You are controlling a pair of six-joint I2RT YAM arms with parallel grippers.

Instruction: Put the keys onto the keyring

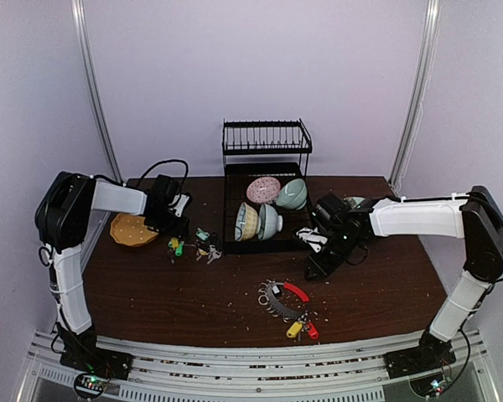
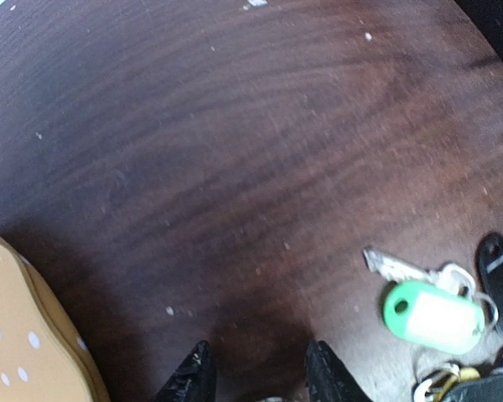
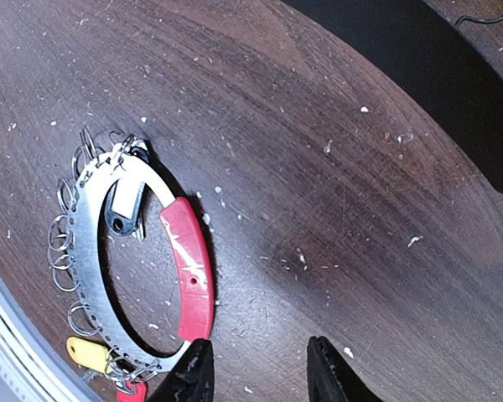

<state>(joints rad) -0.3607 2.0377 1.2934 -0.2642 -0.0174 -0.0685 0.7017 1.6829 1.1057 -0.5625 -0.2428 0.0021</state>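
Note:
The keyring (image 1: 283,300) lies flat near the table's front middle, silver with a red sleeve (image 3: 189,276) and several small split rings; yellow (image 1: 294,328) and red (image 1: 311,331) tagged keys and a black tag (image 3: 123,209) hang on it. Loose keys (image 1: 191,245) lie left of the rack, among them a green-tagged key (image 2: 433,316) and a black tag (image 2: 496,266). My left gripper (image 2: 257,371) is open and empty right at the loose keys. My right gripper (image 3: 258,368) is open and empty just right of the keyring's red sleeve.
A black dish rack (image 1: 266,197) with several bowls stands at the back middle. An orange dotted plate (image 1: 132,229) lies at the left, also showing in the left wrist view (image 2: 25,335). White crumbs dot the dark wood table (image 1: 151,293).

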